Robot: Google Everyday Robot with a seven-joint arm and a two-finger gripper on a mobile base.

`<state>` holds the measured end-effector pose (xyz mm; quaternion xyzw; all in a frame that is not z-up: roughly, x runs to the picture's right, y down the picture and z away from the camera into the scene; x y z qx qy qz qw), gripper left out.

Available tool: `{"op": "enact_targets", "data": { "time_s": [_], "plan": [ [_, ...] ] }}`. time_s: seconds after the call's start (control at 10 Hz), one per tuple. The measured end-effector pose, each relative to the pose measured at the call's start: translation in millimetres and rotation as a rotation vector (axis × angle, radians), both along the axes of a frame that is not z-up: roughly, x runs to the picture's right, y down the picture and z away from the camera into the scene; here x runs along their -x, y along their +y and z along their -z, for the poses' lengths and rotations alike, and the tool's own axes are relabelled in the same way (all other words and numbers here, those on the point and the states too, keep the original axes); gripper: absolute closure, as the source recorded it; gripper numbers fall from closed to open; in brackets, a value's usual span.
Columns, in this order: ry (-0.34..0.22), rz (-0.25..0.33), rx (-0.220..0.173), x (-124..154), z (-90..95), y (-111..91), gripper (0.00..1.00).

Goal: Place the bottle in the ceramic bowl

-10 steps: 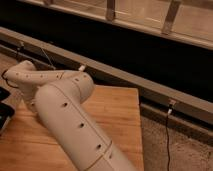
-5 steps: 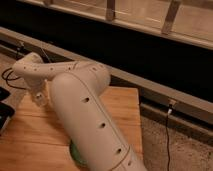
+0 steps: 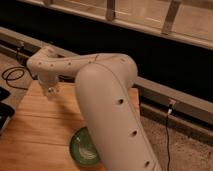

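The ceramic bowl [image 3: 83,149], dark green with a streaked lighter inside, sits on the wooden table [image 3: 35,125] near its front edge. My white arm covers its right part. The arm rises from the bottom of the view, bends and reaches left. The gripper [image 3: 50,90] hangs at its end, pointing down over the table's far left corner, well behind and left of the bowl. It is shut. A small pale shape shows under the wrist, and I cannot make out whether it is the bottle. No bottle shows anywhere else.
A black object [image 3: 3,117] sticks in at the left edge of the table. A dark cable [image 3: 12,75] lies coiled on the floor behind the table. A metal rail [image 3: 170,97] runs along the wall, and carpeted floor lies to the right.
My arm has swung up and to the right, uncovering the green bowl near the table's front. The gripper has shifted slightly right over the far left corner.
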<state>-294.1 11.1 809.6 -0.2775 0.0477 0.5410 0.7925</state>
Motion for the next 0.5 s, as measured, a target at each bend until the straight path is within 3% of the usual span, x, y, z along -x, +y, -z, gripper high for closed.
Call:
{"op": "enact_targets", "data": {
  "time_s": [0.2, 0.3, 0.5],
  "plan": [
    [-0.067, -0.111, 0.055, -42.0, -1.6, 11.3, 1.0],
    [-0.164, -0.205, 0.099, -64.9, -7.9, 21.5, 1.0],
    [-0.345, -0.338, 0.116, -100.4, -7.1, 31.5, 1.0]
  ]
}}
